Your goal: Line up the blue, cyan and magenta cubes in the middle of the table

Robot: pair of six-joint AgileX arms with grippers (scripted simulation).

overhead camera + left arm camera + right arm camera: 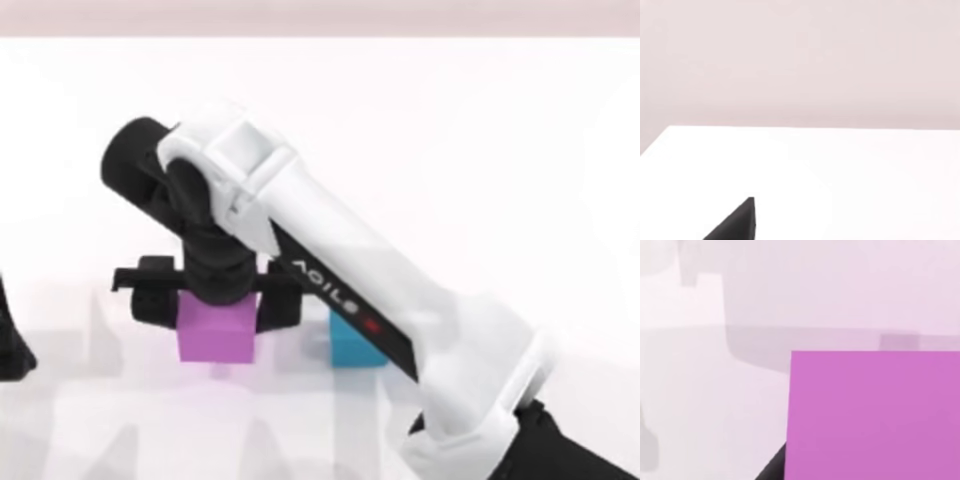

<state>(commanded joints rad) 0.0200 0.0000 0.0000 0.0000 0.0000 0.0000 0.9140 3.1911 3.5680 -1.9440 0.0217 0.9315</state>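
Note:
The magenta cube rests left of the table's middle, and it fills the lower right of the right wrist view. My right gripper has come down over it, a dark finger on each side of the cube. One finger presses against the cube's side, so the gripper is shut on it. The cyan cube stands just to the right, partly under my right arm. The blue cube is hidden. My left arm is parked at the left edge; one finger shows far off to the side, so that gripper is open.
My right arm slants across the table from the lower right and covers part of the middle. A pale pinkish band runs along the far edge.

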